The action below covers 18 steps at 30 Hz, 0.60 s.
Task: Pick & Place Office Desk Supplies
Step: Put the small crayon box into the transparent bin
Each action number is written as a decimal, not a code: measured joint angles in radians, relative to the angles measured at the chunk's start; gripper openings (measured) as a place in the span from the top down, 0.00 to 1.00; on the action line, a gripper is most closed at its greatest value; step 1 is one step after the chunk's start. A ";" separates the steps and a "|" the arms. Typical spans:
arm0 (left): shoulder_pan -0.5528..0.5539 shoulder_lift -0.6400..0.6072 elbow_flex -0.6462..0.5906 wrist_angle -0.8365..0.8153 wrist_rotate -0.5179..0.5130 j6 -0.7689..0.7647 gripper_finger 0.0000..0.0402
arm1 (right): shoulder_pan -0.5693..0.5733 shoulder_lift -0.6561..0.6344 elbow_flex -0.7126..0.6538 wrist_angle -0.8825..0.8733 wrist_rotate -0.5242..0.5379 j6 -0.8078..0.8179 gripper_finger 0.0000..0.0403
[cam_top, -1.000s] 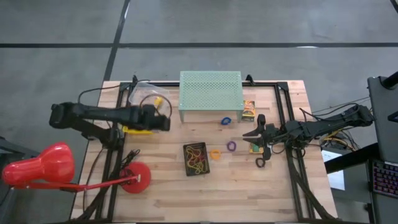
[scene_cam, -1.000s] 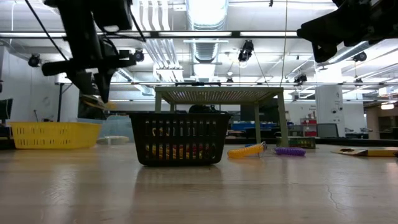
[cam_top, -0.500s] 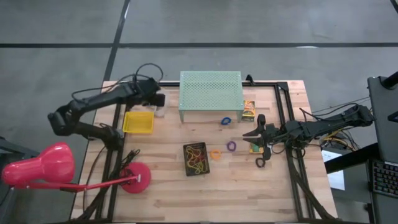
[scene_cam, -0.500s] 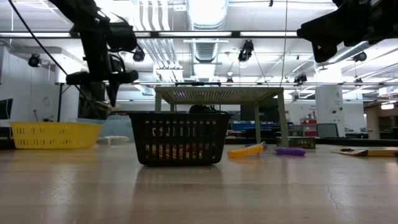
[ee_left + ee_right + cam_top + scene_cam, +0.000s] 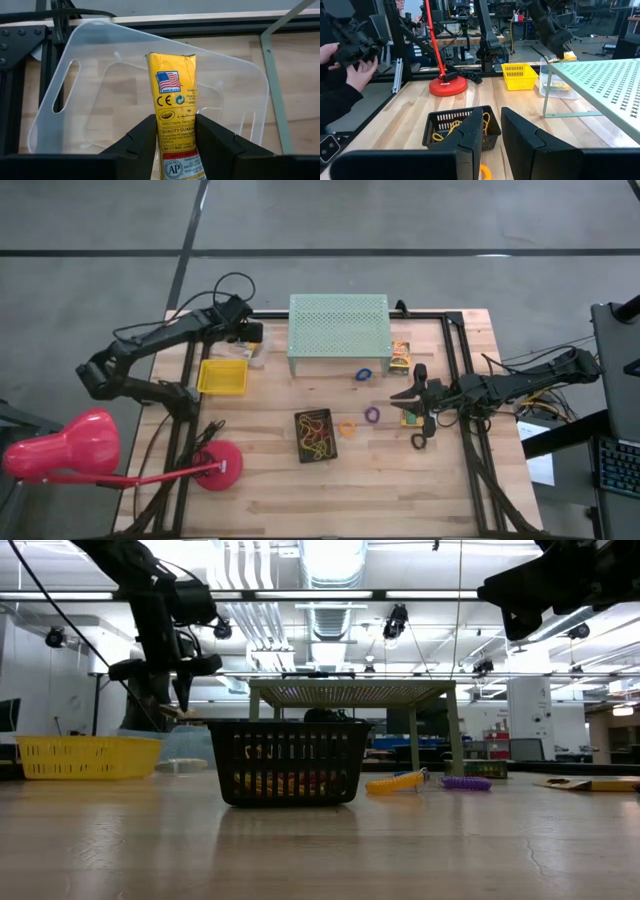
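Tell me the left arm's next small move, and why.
Probably lower and release. The left gripper is shut on a yellow box held directly above the clear bin, which sits beside the green stand. The right gripper waits.

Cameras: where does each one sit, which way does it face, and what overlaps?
High: overhead, straight down; both arms, black basket, green stand.
Low: table height, level across; basket, stand, left hand holding the yellow box.
Left wrist: on left arm, over clear bin; hand's fingers clamp yellow box.
Right wrist: on right arm, across the table; own fingers, basket, lamp base, a person's hand.
Shared: high, low and right wrist all see basket and stand.
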 joint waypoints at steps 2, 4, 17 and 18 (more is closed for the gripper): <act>0.000 0.002 0.000 0.002 -0.001 0.000 0.67 | 0.000 0.000 0.000 0.000 0.000 0.000 0.83; 0.001 0.012 -0.002 0.001 0.005 0.001 0.67 | 0.000 0.000 0.000 0.000 0.000 0.000 0.83; 0.002 0.177 -0.003 0.016 0.039 0.000 0.67 | 0.000 0.000 0.000 0.000 0.000 0.000 0.83; 0.002 0.190 -0.003 0.016 0.041 0.000 0.67 | 0.000 0.000 0.000 0.000 0.000 0.000 0.83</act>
